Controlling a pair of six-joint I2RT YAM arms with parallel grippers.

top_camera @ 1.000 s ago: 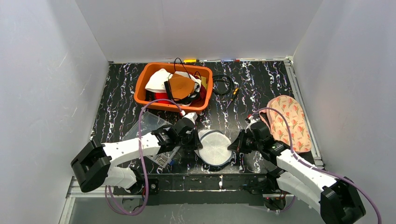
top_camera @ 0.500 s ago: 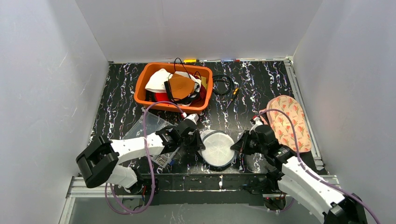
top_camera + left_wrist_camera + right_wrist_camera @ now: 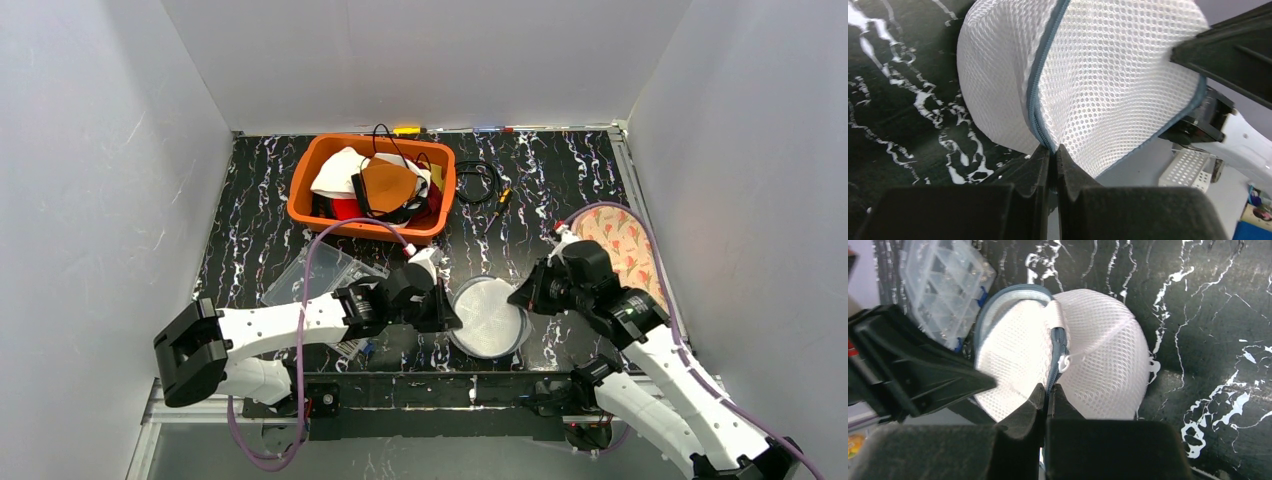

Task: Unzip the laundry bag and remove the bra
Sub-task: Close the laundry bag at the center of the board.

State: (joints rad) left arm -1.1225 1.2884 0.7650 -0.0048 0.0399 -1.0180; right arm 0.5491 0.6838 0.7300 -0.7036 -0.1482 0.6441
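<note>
The laundry bag [image 3: 488, 317] is a round white mesh pouch with a blue-grey zipper, held near the table's front edge between both arms. My left gripper [image 3: 447, 318] is shut on the zipper seam at the bag's left rim; in its wrist view the gripper [image 3: 1053, 150] pinches the seam of the bag [image 3: 1098, 75]. My right gripper [image 3: 522, 297] is shut on the opposite rim. In the right wrist view, that gripper [image 3: 1047, 390] clamps the zipper of the bag [image 3: 1098, 365] just below the white zipper pull [image 3: 1064, 361]. The bra is hidden.
An orange bin [image 3: 305, 195] full of garments stands at the back. A clear plastic organizer box [image 3: 320, 270] lies left of the bag, also in the right wrist view [image 3: 943, 285]. A black cable [image 3: 480, 180] and a floral fabric piece [image 3: 625, 250] lie at the right.
Both grippers and the bag between them have shifted to the right. The right arm has drawn back toward the floral fabric.
</note>
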